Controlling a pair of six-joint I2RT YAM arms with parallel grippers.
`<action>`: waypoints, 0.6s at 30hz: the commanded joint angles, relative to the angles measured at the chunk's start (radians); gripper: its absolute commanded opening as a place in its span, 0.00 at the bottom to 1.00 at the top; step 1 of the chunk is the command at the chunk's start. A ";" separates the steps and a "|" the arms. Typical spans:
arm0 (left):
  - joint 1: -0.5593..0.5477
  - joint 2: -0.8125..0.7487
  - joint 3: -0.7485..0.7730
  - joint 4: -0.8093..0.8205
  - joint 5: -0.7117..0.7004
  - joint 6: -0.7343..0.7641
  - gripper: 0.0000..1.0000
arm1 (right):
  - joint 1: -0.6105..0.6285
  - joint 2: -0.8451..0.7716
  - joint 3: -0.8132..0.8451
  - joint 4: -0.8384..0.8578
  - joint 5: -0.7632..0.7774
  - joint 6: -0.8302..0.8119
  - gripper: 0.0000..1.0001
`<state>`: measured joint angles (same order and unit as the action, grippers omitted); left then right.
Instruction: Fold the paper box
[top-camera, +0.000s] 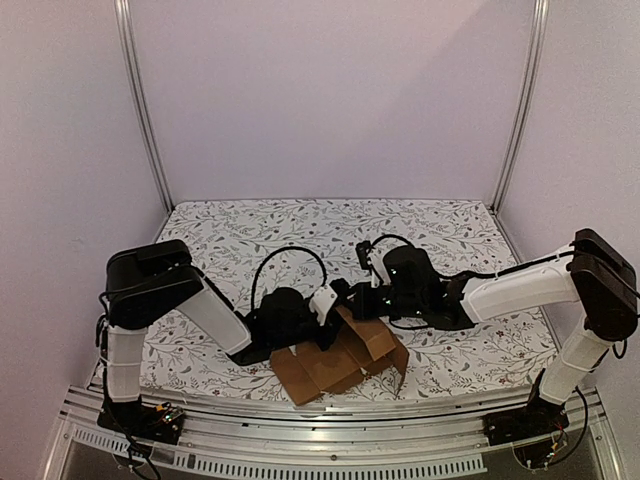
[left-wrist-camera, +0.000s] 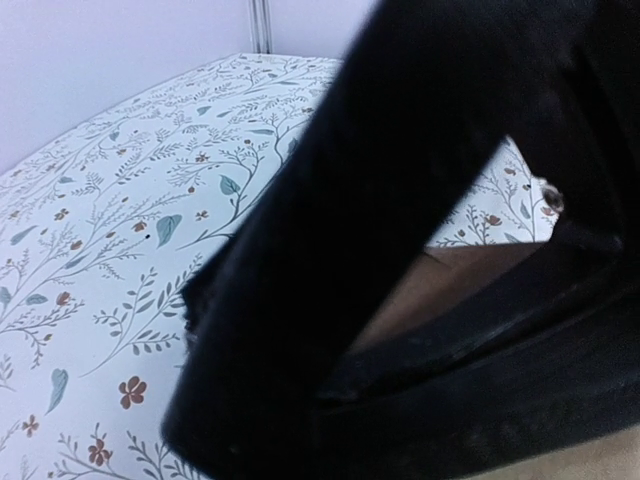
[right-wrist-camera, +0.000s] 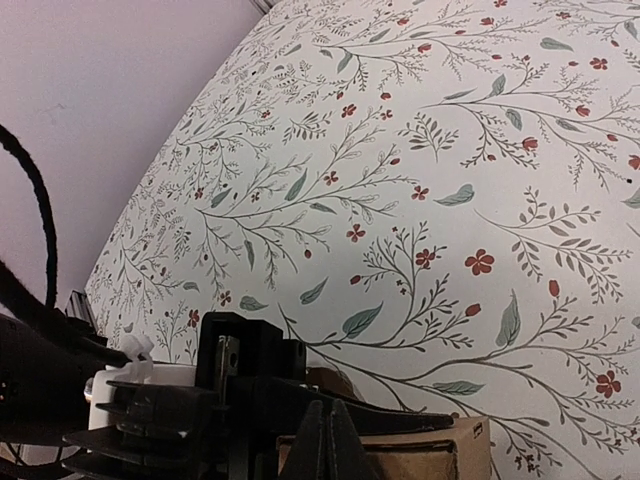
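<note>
Box (top-camera: 335, 365): brown, half-folded, flaps up, at table (top-camera: 250, 230) near edge, middle.
Left gripper (top-camera: 325, 305): over table's near middle, against box; apart or together, cannot tell.
Right gripper (right-wrist-camera: 330, 438): fingers together, pinching box's top edge.

One paper box (top-camera: 335, 368), two arms (top-camera: 215, 318) (top-camera: 515, 288), one table (top-camera: 250, 225)

Plain brown paper box (top-camera: 335, 362), half-folded, flaps raised, lying front centre
</note>
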<state>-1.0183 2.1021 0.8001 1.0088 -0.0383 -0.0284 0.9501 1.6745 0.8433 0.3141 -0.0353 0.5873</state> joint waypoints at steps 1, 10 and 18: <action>-0.018 0.012 0.023 0.006 0.002 0.012 0.00 | 0.005 0.004 -0.025 -0.086 0.017 0.007 0.01; -0.021 -0.010 0.015 -0.006 -0.047 0.027 0.00 | 0.005 0.007 -0.021 -0.085 0.021 0.012 0.03; -0.024 -0.050 -0.012 -0.027 -0.161 0.027 0.00 | 0.005 -0.069 -0.030 -0.124 0.069 -0.001 0.16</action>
<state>-1.0344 2.1014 0.8021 1.0039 -0.1040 -0.0185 0.9508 1.6558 0.8425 0.2977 -0.0238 0.5907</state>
